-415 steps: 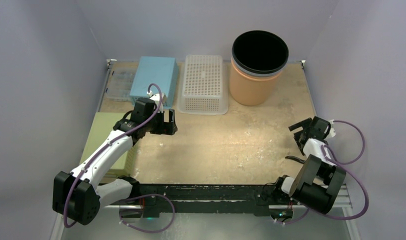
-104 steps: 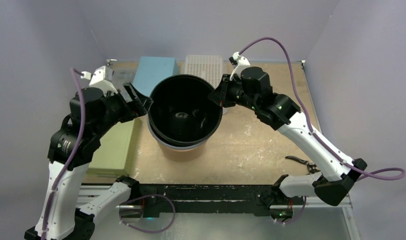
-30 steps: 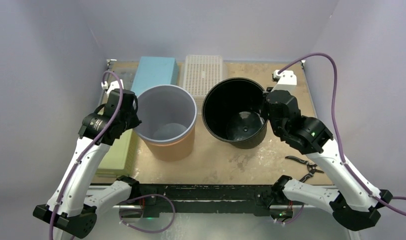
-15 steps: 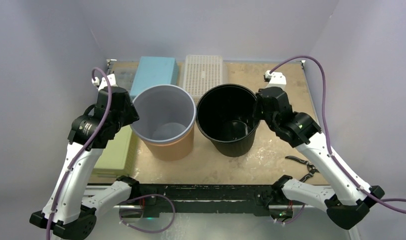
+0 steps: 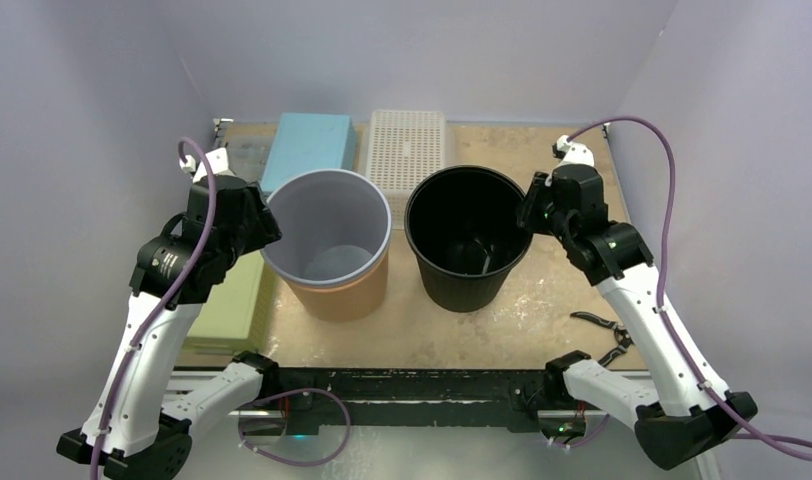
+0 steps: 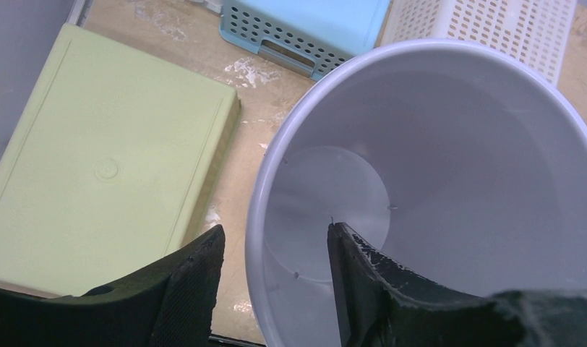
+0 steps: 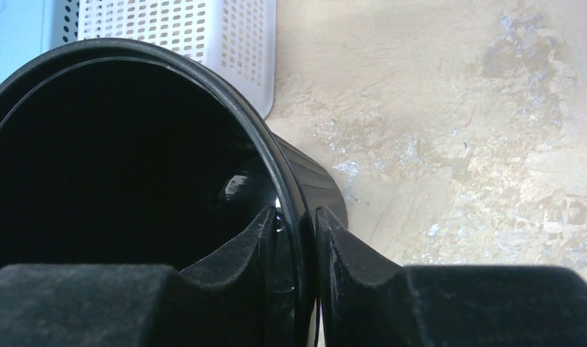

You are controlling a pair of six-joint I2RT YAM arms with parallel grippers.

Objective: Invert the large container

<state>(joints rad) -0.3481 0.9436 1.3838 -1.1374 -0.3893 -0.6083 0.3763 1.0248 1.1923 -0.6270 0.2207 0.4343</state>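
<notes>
The large orange container stands upright on the desk; the black pot, nested inside it seconds ago, is now just beside it. My right tool pinches the pot's rim, while my left tool is spread astride the container's rim.

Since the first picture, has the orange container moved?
Yes. The orange container went from right of the white basket to nearer and left, in front of the blue box.

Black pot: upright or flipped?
Upright: the top view looks down into the black pot, open mouth up, floor visible; right claw pinches its rim.
</notes>
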